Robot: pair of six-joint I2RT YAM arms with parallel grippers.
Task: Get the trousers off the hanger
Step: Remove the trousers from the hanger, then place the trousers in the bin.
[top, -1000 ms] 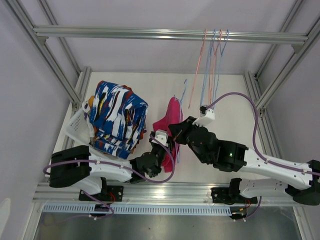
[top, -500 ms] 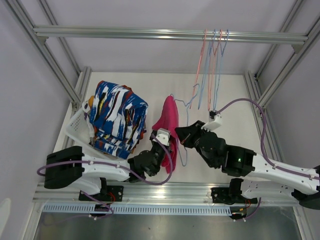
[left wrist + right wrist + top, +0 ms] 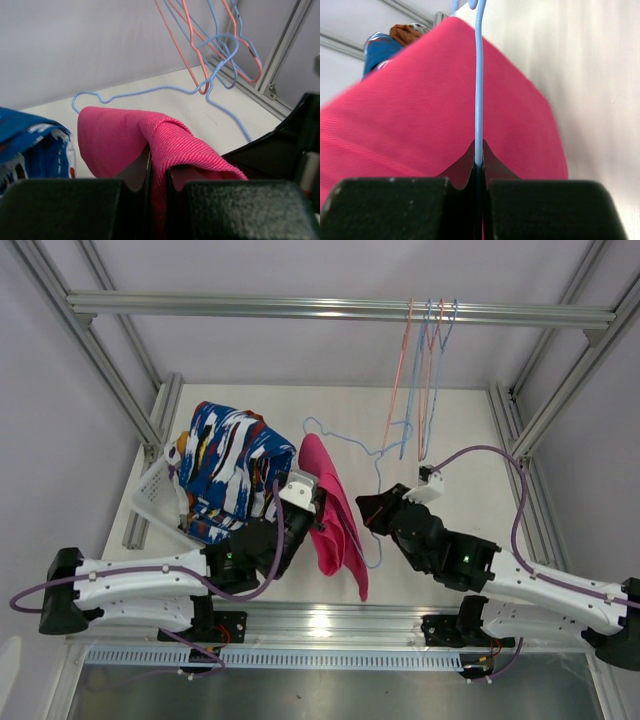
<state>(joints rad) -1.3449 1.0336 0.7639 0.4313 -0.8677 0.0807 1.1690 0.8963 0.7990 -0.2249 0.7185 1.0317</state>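
1. Your left gripper (image 3: 157,172) is pinched almost fully closed on a raised fold of the pink trousers (image 3: 335,525). The cloth fills the narrow slot between its fingers.
2. Your right gripper (image 3: 479,175) is clamped tight on the thin wire of the blue hanger (image 3: 479,85), and nothing else is in its jaws.
3. The pink trousers hang between the two grippers over the middle of the table (image 3: 470,490), with the lower end trailing toward the near edge. One corner of the hanger pokes out past their far end.
4. The step in hand looks like the separation itself, with one arm holding cloth and the other holding wire (a fair set-up for sliding them apart). From these views the cloth still looks looped over the hanger's bar.
5. The next move probably calls for drawing the cloth toward the left edge while the hanger is held steady or eased to the right. Pull along the wire, not across it, so the fabric does not bunch or snag.
6. The white basket (image 3: 150,495) sits at the left edge of the table. A pile of garments fills it, topped by the blue-white-red patterned trousers (image 3: 235,470), with the orange trousers (image 3: 402,32) peeking out at the far side. What lies beneath is hidden.
7. The pink pair most likely belongs on top of that pile.
8. Empty hangers (image 3: 425,360) hang from the overhead rail (image 3: 250,307) beyond the far edge, so keep the blue one clear of them.
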